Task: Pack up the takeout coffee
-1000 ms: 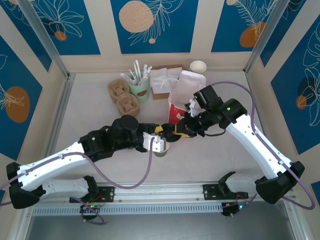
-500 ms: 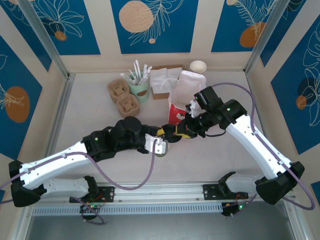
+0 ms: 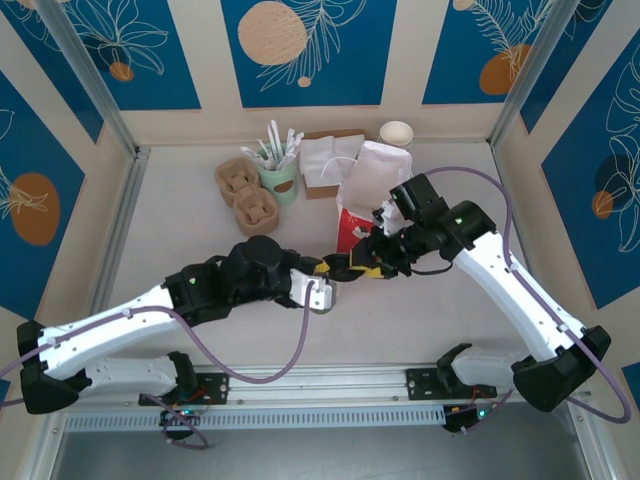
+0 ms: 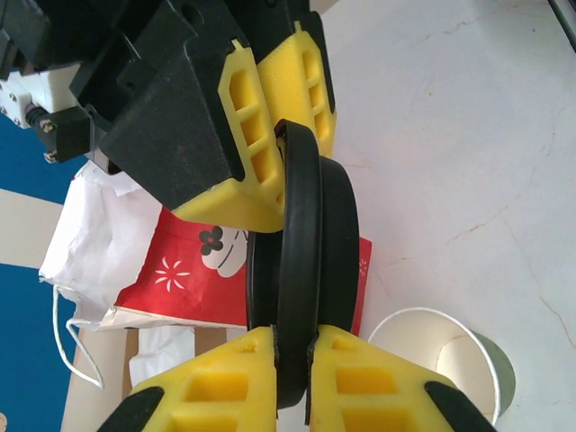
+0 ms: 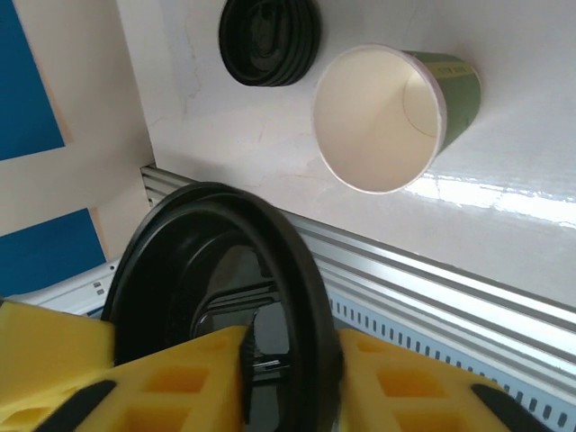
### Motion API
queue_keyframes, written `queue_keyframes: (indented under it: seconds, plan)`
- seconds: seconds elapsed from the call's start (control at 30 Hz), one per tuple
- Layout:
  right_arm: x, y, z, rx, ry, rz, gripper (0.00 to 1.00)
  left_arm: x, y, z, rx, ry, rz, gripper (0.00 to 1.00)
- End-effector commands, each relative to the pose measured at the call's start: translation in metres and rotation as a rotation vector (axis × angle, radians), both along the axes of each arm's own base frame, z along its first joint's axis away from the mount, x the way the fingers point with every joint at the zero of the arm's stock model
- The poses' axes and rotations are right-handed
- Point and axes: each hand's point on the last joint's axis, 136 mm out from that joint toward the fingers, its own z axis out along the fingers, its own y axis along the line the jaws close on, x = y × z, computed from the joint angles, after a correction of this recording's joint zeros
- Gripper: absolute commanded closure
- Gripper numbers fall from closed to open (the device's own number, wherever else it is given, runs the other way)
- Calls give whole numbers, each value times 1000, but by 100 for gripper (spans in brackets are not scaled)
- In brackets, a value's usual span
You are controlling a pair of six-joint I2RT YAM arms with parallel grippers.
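Meeting over the table (image 3: 190, 215), both arms work one black lid (image 4: 301, 261) held on edge. The left gripper (image 4: 292, 340) is clamped tight on the lid's near rim. The right gripper (image 5: 292, 337) straddles the opposite rim, and whether its pads (image 4: 256, 144) press the plastic or merely flank it cannot be told.

The takeout coffee (image 5: 387, 117) sits uncapped on the table and appears upright, with a white interior, an olive wall and nothing visible inside. From the left wrist it lies at four o'clock of the lid, and from the right wrist at one o'clock of it. It touches neither gripper. A stack of spare lids (image 5: 270, 40) lies flat at ten o'clock of the cup. In the top view the red bag (image 3: 352, 228) stands at twelve o'clock of the two sets of fingers.

The step in hand looks like passing the lid between grippers so the cup can be capped. To do it well, one hand should be sure of its hold before the other lets go. The lid then needs turning flat, centring over the rim and pressing evenly. The light cup could slide or tip, so the free gripper should steady it.
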Motion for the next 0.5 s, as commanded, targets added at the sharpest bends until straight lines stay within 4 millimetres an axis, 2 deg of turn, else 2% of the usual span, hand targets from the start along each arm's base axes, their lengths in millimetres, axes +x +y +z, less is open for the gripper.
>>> queue_keyframes:
  seconds: [0.0,0.23,0.47]
  plan:
    - [-11,6,21,105,-37,42,64,0,-3,16,-98,19,27,89]
    - [-3,-6,32,104,-137,-7,50,2,3,19,-144,78,72,89]
    - [6,-23,50,151,-292,-73,47,14,18,27,-217,256,192,90]
